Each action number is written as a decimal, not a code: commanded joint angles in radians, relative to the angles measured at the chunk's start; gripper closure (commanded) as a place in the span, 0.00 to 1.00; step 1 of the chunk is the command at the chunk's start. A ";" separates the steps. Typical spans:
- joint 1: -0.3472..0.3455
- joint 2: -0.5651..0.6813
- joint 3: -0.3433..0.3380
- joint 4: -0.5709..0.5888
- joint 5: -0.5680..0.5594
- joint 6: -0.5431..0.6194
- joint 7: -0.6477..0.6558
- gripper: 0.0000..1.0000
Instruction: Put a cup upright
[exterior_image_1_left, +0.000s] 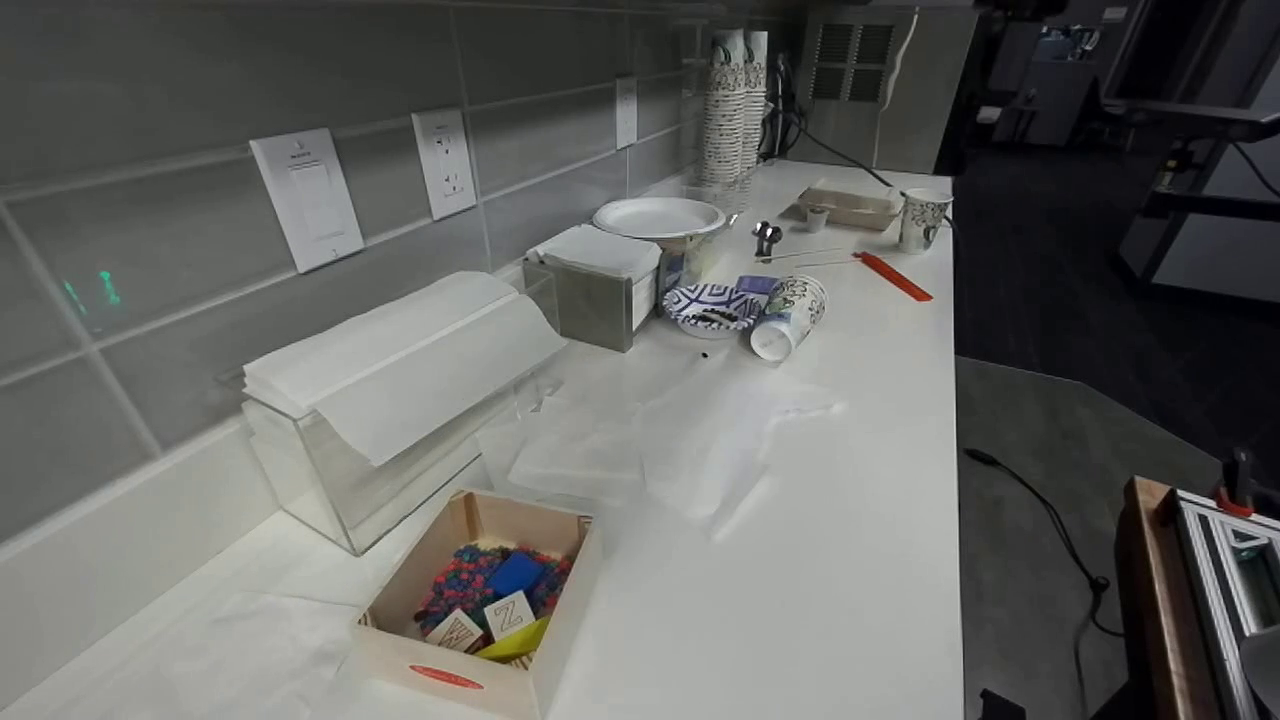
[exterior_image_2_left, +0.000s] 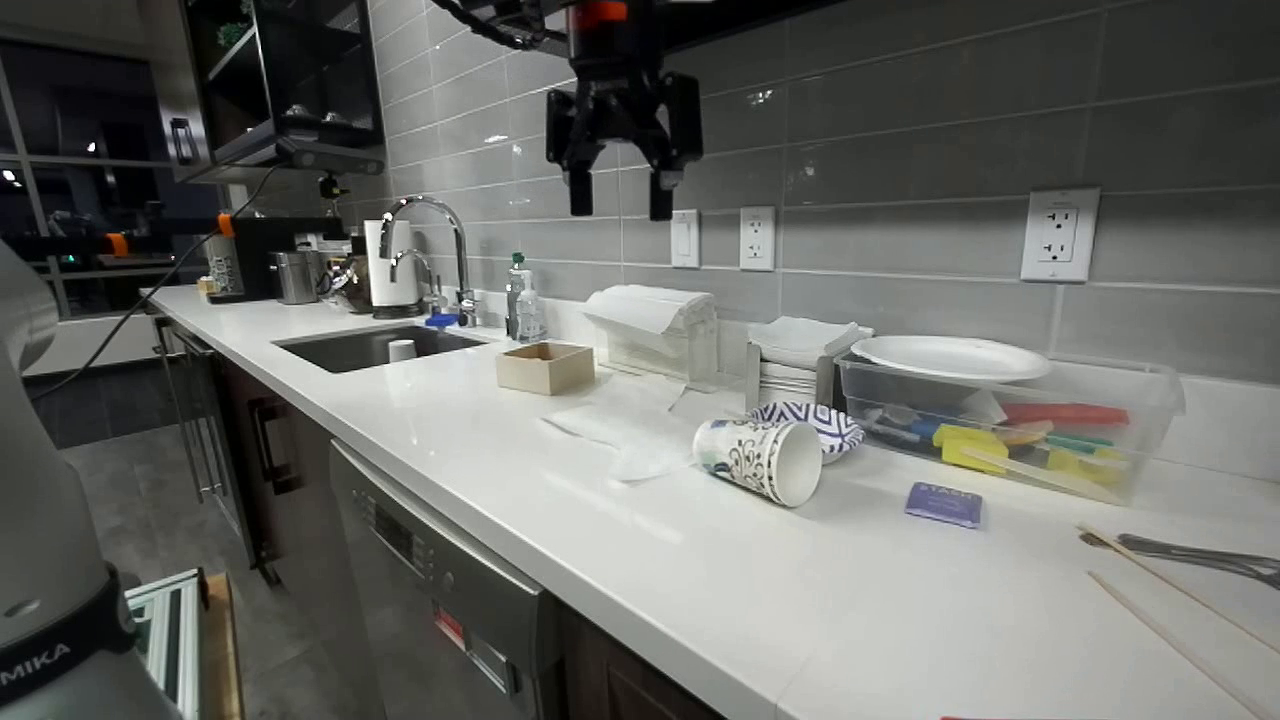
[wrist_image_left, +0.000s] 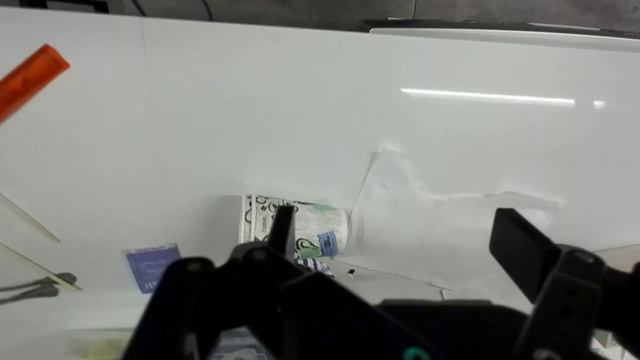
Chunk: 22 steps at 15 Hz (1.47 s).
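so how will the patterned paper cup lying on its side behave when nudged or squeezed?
The patterned paper cup would probably roll in a curve if nudged: it tapers and lies on its side. The blue-patterned bowl close beside it might stop a roll that way. The cup's paper-like body could dent under a firm squeeze.

The long, glossy white countertop (exterior_image_1_left: 870, 480) gleams before me; in an exterior view the dark, flat floor (exterior_image_1_left: 1040, 250) lies in gloom between two and three o'clock, and green light dots the grey rectangular wall tiles (exterior_image_1_left: 160, 240) near nine. In the wrist view, white glare streaks the countertop at two, the white swirl-patterned paper cup (wrist_image_left: 315, 225) throws a soft shadow toward nine, and the black two-fingered gripper (wrist_image_left: 395, 232) blurs.
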 joint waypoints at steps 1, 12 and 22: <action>0.016 0.197 -0.016 0.172 0.062 -0.019 -0.128 0.00; -0.218 0.643 -0.004 0.551 0.412 -0.148 -0.372 0.00; -0.347 0.851 0.104 0.731 0.398 -0.303 -0.315 0.00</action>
